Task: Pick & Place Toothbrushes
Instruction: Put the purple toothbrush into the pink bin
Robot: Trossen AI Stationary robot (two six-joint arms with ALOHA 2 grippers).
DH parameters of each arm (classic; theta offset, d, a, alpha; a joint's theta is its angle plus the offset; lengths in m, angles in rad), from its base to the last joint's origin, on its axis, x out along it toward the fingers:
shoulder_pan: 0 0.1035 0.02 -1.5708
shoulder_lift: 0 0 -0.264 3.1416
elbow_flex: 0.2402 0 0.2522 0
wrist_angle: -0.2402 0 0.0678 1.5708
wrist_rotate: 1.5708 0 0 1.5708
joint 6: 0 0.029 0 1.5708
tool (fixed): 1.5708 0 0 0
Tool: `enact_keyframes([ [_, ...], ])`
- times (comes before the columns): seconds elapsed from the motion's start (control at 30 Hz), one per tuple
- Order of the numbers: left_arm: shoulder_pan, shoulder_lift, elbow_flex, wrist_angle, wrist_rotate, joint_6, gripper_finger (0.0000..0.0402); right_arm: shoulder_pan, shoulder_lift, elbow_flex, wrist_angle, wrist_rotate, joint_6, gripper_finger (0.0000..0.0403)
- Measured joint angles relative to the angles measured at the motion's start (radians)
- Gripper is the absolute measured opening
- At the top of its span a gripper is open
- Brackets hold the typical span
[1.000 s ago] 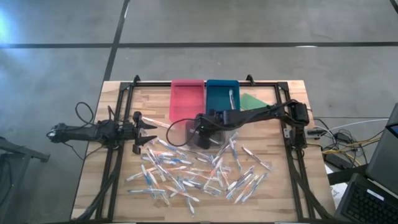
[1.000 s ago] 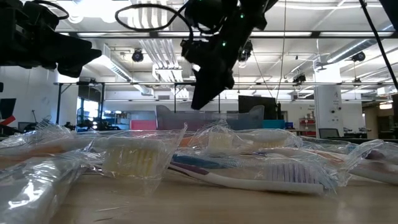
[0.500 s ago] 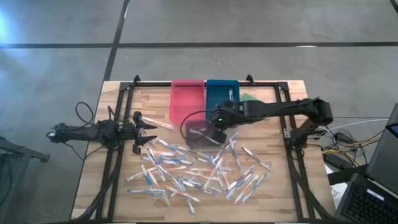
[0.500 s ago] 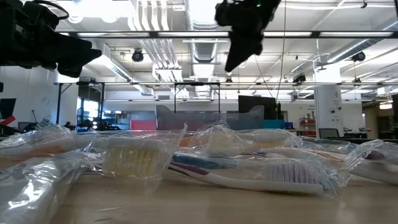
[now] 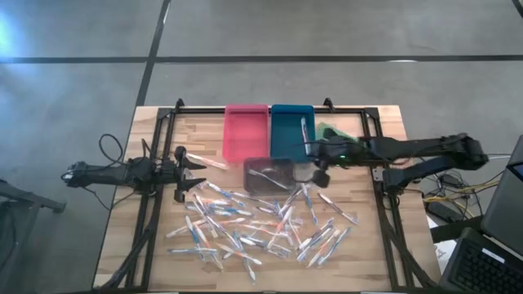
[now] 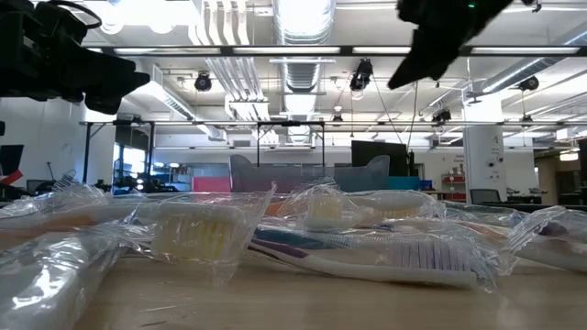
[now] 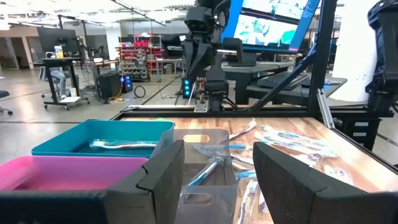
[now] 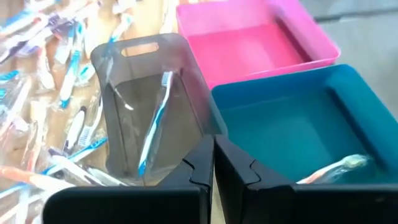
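toothbrushes [image 5: 261, 224]: scattered across worktop [image 5: 122, 245]; one in clear tray [image 5: 270, 173], one in blue tray [image 5: 291, 131]; pink tray [image 5: 245, 131] beside it. right pincer [image 5: 320, 174]: pressed together, pinching nothing, above blue tray's near edge. left pincer [image 5: 196, 174]: spread, at worktop's left side.

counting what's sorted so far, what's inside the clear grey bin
The clear grey bin holds one wrapped toothbrush with a blue handle, lying slantwise. Nothing else shows through its walls; its nearest corner is hidden behind the shut right gripper.
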Motion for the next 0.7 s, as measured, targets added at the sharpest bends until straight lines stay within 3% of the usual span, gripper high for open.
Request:
enact_keyframes([
  [0.37, 0.0, 0.0, 0.0, 0.0, 0.0, 0.0, 0.0197, 0.0, -0.41, -0.241, 0.038, -0.021, -0.048, 0.0008],
  [0.7, 0.0, 0.0, 0.0, 0.0, 0.0, 0.0, 0.0197, 0.0, -0.659, -0.362, 0.038, -0.09, -0.164, 0.0008],
])
